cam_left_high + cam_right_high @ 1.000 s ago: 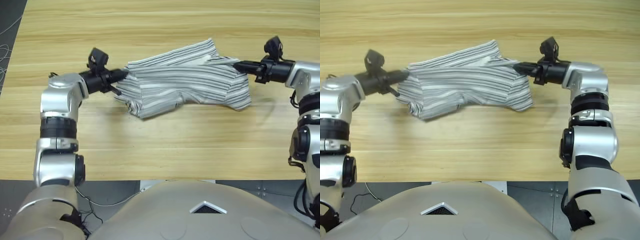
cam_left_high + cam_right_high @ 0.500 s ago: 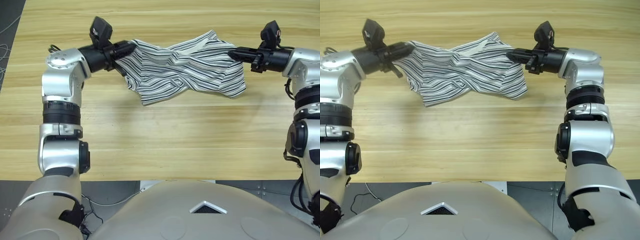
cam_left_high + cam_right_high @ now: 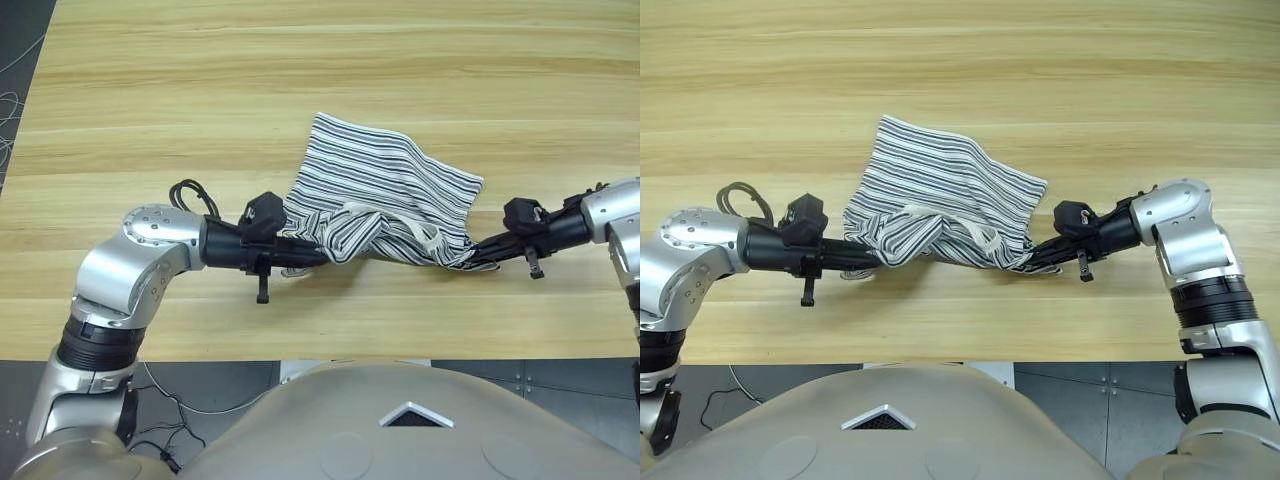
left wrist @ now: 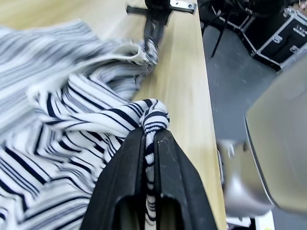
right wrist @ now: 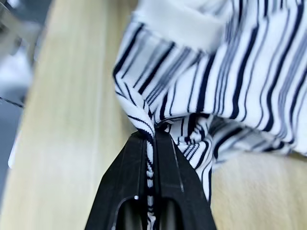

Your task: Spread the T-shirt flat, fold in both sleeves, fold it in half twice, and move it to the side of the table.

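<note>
Left hand (image 3: 318,258), right hand (image 3: 477,264) each clamped on striped T-shirt (image 3: 385,180) edge, low over table (image 3: 300,60)

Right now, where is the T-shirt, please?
Left eye view: the T-shirt lies bunched near the table's front edge, between left gripper and right gripper.

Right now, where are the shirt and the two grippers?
Shirt (image 3: 385,180), left eye view, its flat striped part.
Left gripper (image 4: 150,136), left wrist view, between its fingertips.
Right gripper (image 5: 152,136), right wrist view, between its fingertips.
</note>
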`<state>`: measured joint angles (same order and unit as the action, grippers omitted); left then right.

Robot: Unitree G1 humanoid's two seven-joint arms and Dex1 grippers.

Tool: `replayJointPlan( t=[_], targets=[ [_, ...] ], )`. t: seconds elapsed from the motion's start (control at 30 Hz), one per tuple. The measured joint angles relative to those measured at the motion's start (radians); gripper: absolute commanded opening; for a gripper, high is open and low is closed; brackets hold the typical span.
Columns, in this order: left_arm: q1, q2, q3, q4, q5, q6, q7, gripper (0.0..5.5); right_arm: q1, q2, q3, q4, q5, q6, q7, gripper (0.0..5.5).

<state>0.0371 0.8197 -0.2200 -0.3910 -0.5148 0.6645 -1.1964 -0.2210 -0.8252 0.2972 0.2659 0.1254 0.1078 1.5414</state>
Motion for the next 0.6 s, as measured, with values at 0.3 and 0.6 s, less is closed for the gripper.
replayJointPlan(
  t=[0.3,0.6],
  targets=[
    [0.121,0.101,-0.172,0.113,0.251,-0.280,-0.039,0.12,0.039,-0.005,0.029,-0.019,-0.025,-0.126,-0.007,0.10],
    [0.108,0.096,-0.188,0.165,0.266,-0.374,-0.040,0.10,0.039,-0.004,0.029,-0.009,-0.020,-0.107,-0.010,0.88]
  ],
)
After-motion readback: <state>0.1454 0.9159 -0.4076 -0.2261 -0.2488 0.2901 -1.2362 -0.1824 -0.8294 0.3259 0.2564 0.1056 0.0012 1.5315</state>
